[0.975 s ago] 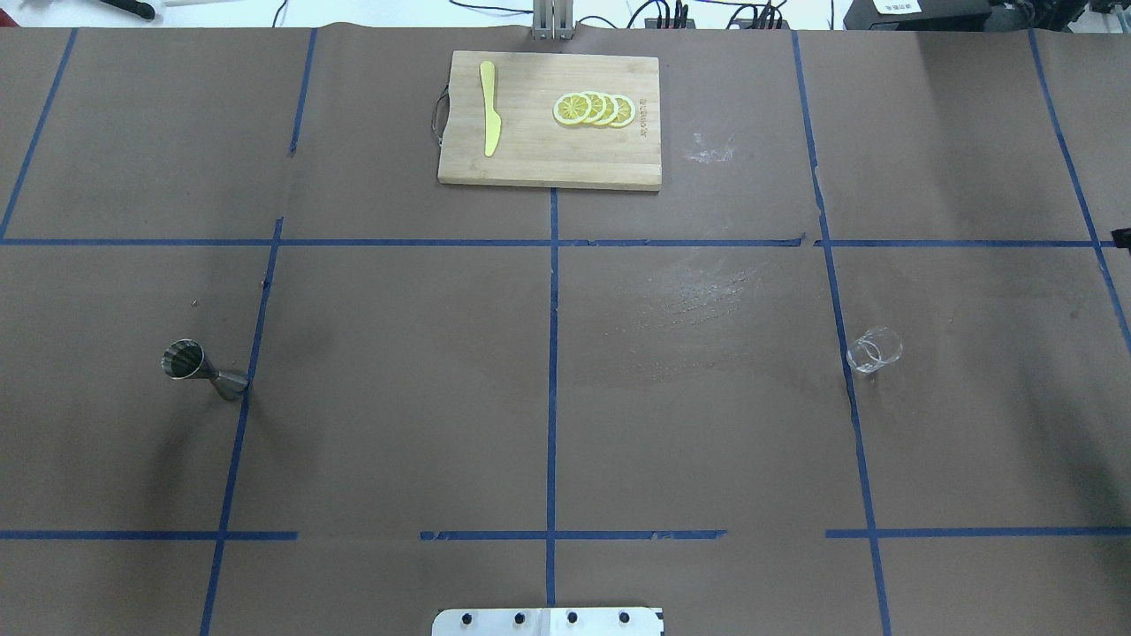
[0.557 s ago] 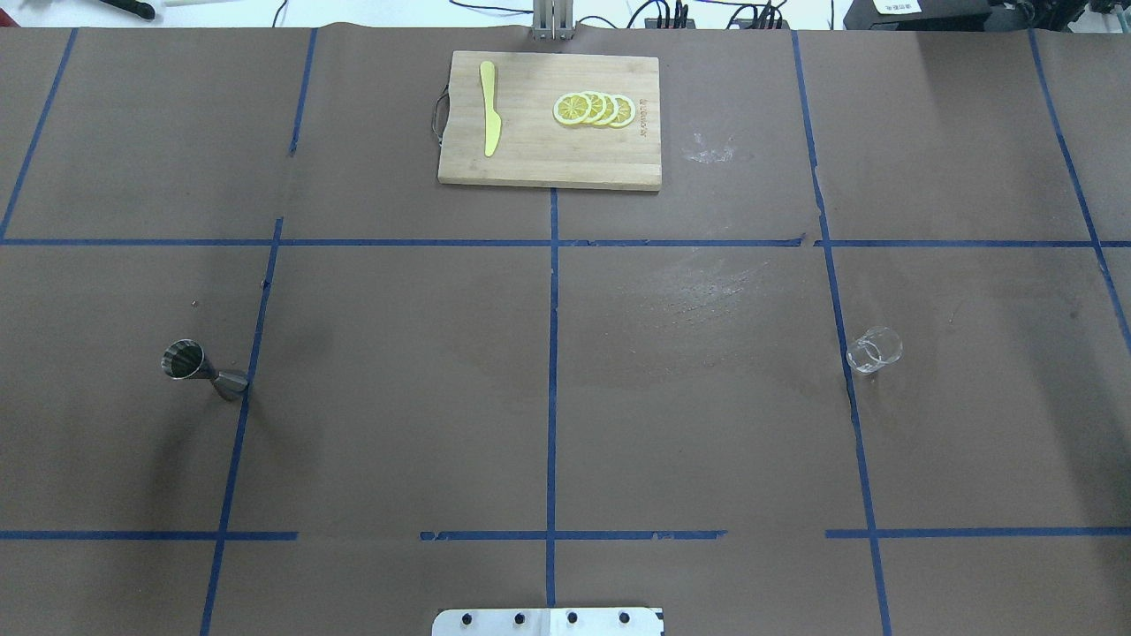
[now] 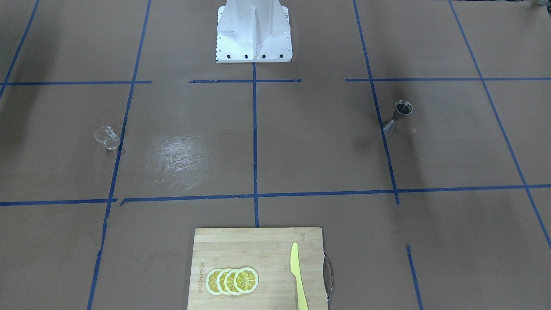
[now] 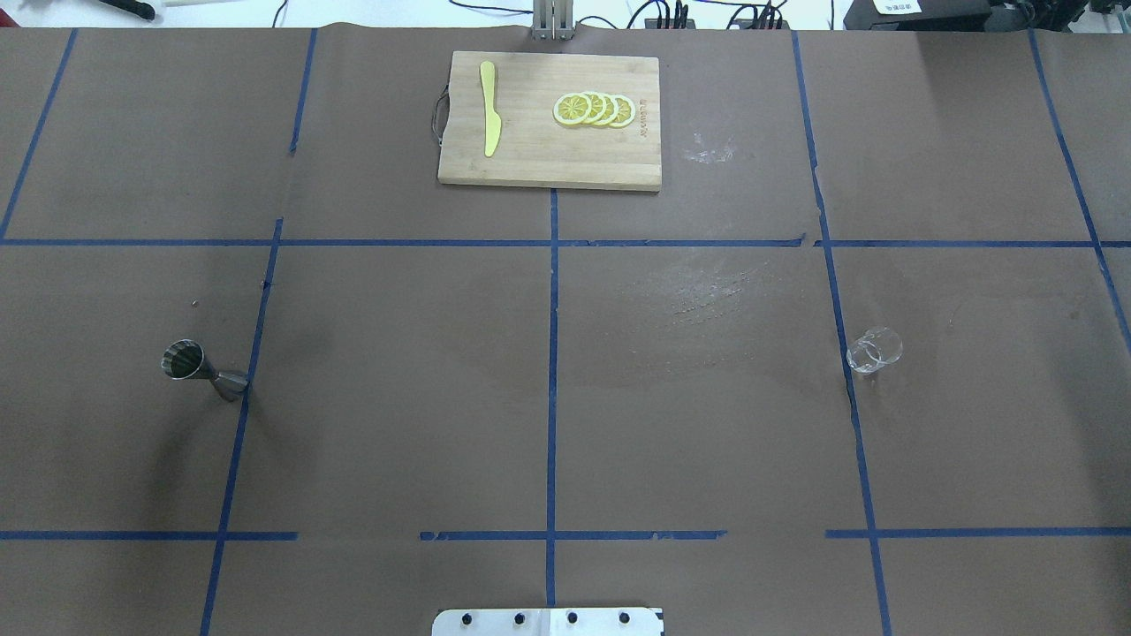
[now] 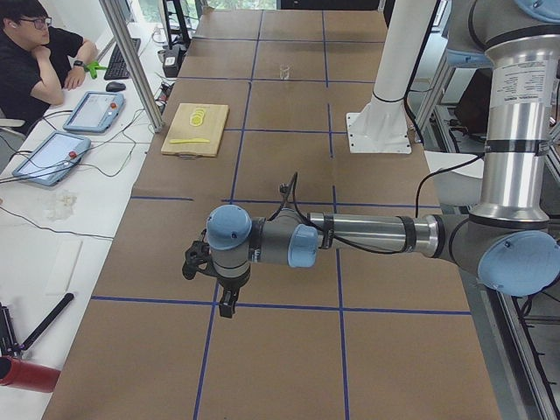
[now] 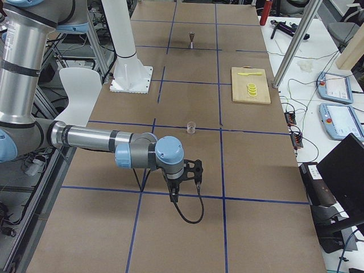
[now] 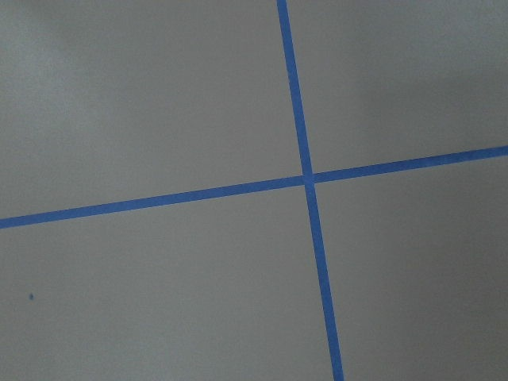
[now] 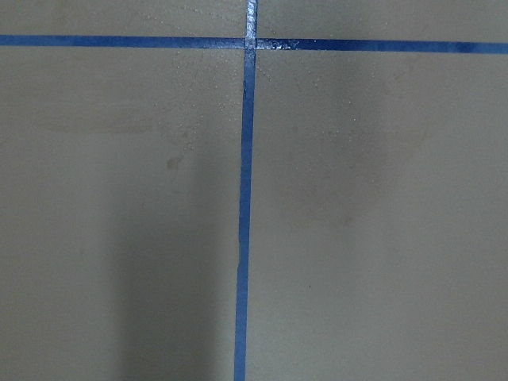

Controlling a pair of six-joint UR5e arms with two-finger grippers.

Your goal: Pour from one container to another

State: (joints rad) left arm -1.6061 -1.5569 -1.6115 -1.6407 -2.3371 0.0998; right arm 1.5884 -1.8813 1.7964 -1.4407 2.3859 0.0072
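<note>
Front view, containers: the glass cup (image 3: 107, 138) stands upright on the bench (image 3: 301, 142) at the robot's right, just beside a blue tape line. The jigger (image 3: 398, 116) stands upright at the robot's left, well apart from the cup.
Front view, board: a cutting board (image 3: 258, 249) carries lemon slices (image 3: 232, 280) and a yellow knife (image 3: 298, 275).
Overhead view: neither arm shows; the jigger's foot meets a tape line.
Left side view: the left tool (image 5: 228, 308) hangs over the bench at the near end, fingers pointing down. I cannot tell whether it is released or clenched. The glass cup is far off.
Right side view: the right tool (image 6: 173, 197) hangs over the bench, short of the glass cup, with nothing seen in it. Its state cannot be told.
Wrist views: only brown bench paper and crossing tape lines.
</note>
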